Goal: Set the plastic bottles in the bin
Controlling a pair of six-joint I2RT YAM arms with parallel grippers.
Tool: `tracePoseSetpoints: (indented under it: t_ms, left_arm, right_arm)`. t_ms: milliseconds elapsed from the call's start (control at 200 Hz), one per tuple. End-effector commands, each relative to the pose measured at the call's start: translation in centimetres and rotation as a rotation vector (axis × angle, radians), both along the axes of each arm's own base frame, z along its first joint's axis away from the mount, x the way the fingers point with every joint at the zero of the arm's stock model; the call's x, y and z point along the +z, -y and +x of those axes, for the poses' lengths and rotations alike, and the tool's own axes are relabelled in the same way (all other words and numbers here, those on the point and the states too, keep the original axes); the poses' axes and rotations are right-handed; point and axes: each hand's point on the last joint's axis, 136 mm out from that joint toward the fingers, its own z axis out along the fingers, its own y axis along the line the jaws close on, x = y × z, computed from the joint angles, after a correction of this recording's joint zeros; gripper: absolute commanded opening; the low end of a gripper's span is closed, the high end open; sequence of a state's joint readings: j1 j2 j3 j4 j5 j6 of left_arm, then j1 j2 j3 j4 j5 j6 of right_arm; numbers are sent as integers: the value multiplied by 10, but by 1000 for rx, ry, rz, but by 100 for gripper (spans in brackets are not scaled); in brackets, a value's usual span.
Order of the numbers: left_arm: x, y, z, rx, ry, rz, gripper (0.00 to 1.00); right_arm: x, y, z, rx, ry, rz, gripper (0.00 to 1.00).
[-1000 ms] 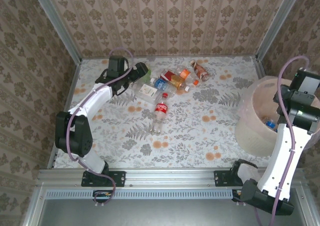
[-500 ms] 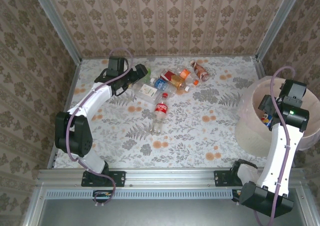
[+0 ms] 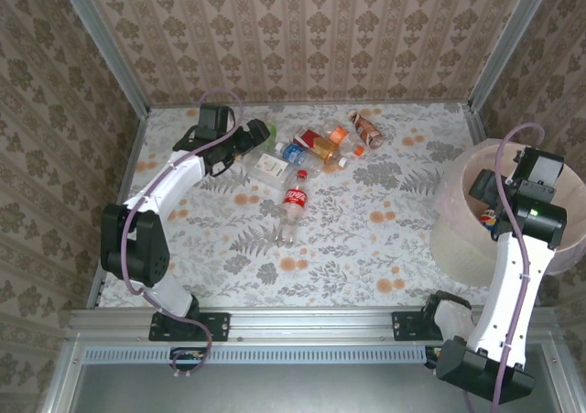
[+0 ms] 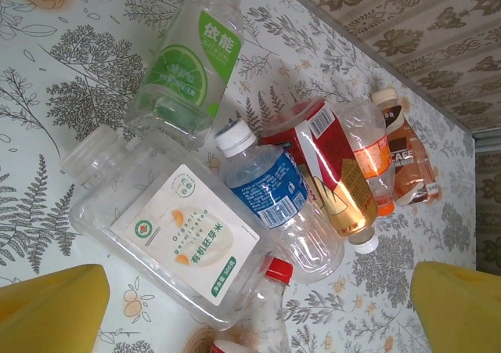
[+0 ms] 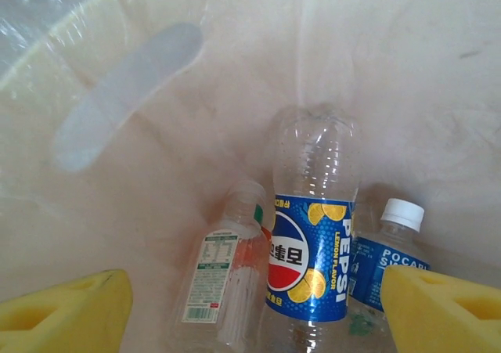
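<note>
Over the bin (image 3: pixel 450 221) at three o'clock our right gripper (image 5: pixel 252 306) gapes empty; our left gripper (image 4: pixel 254 310), fingers also apart, should next clamp the white-labelled bottle (image 4: pixel 184 239)

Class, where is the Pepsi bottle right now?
In the right wrist view, the Pepsi bottle lies inside the bin, between a white-labelled bottle and a blue Pocari bottle.

loose bottles (image 3: pixel 316 147) far-centre on table (image 3: pixel 385 248) | bin (image 3: pixel 453 225) right, holding three bottles (image 5: pixel 309 267)
</note>
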State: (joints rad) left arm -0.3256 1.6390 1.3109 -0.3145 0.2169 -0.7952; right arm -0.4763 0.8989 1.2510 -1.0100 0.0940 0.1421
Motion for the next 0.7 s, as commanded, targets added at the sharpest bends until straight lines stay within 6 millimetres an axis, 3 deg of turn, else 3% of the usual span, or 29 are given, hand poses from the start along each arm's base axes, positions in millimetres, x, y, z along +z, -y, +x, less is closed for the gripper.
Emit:
tracePoseSetpoints:
  t_ms: [0, 130, 180, 515, 695]
  left_arm:
    - [-7, -13, -7, 48, -38, 22, 100]
    - [-16, -17, -9, 65, -65, 41, 100]
    - [-20, -18, -9, 67, -75, 42, 100]
    - [-38, -24, -7, 83, -128, 47, 100]
    - [-37, -10, 2, 38, -99, -4, 100]
  right_arm:
    - [36, -6, 3, -4, 158, -4, 88]
    - [59, -21, 12, 49, 298, 24, 92]
    - [67, -29, 18, 95, 351, 38, 100]
    - [109, -89, 50, 376, 614, 103, 100]
    - [119, -131, 67, 551, 659, 129, 100]
